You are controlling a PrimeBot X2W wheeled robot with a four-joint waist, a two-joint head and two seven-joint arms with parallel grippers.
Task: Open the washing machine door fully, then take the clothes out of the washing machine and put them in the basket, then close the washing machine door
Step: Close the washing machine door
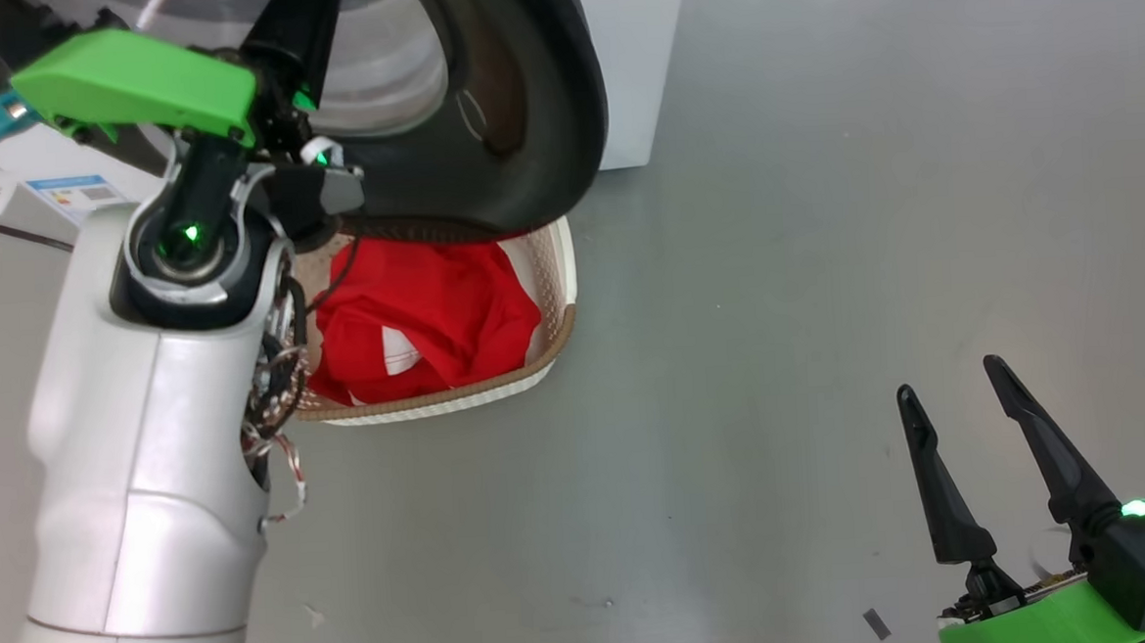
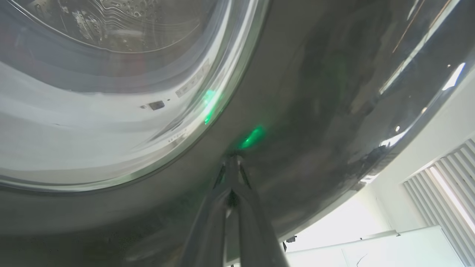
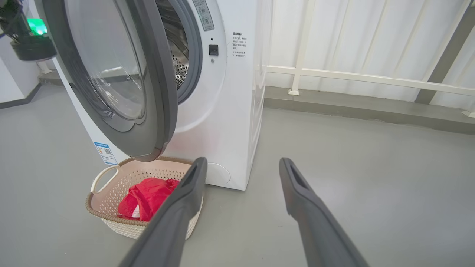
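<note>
clothes [image 1: 415, 310] are lying in the basket [image 1: 564, 263]. closed left gripper [image 2: 232, 159] is touching the door [image 2: 315, 111]; right gripper [image 1: 950, 378] is gaping.

In the right wrist view the washer [image 3: 230, 122] stands at upper centre on the floor [image 3: 352, 167], its door [image 3: 156, 92] hanging open at upper left. The basket [image 3: 118, 224] sits lower left, in front of the washer, under the door's lower edge, clothes [image 3: 148, 196] inside. A railing [image 3: 371, 78] runs behind, upper right.
</note>
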